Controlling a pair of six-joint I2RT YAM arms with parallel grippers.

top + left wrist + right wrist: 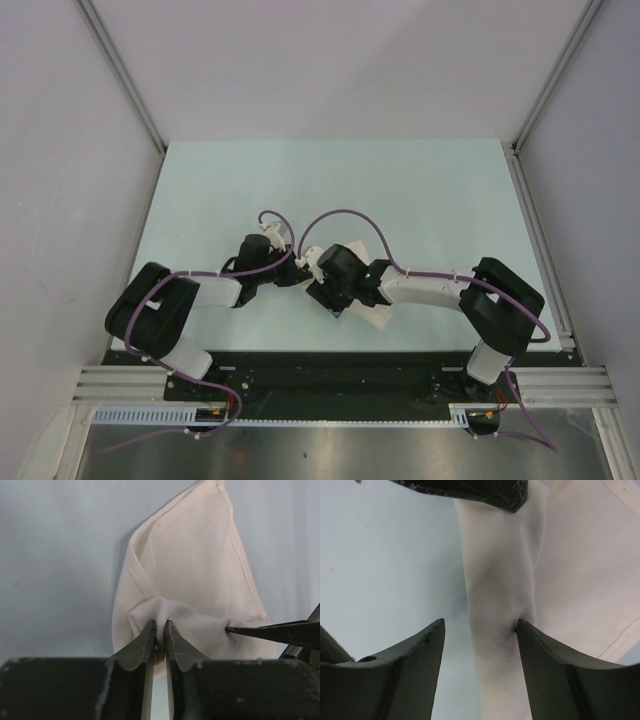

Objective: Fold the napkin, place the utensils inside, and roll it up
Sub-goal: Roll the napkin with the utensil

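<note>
The cream napkin [200, 555] lies bunched on the pale table, tapering to a point away from the left wrist camera. My left gripper [159, 625] is shut on a raised fold at the napkin's near edge, with cloth pinched between its fingertips. My right gripper [480, 624] stands open astride a thick rolled ridge of the napkin [500, 580]; its right finger [540, 650] presses into the cloth and its left finger is over bare table. In the top view both grippers [300, 265] [325, 272] meet at the table's middle and cover the napkin. The utensils are out of view.
The pale blue-green table [400, 190] stretches behind the arms, with white walls and metal rails around it. The right finger's tip [270, 630] pokes into the left wrist view from the right, and a left finger [485, 492] crosses the top of the right wrist view.
</note>
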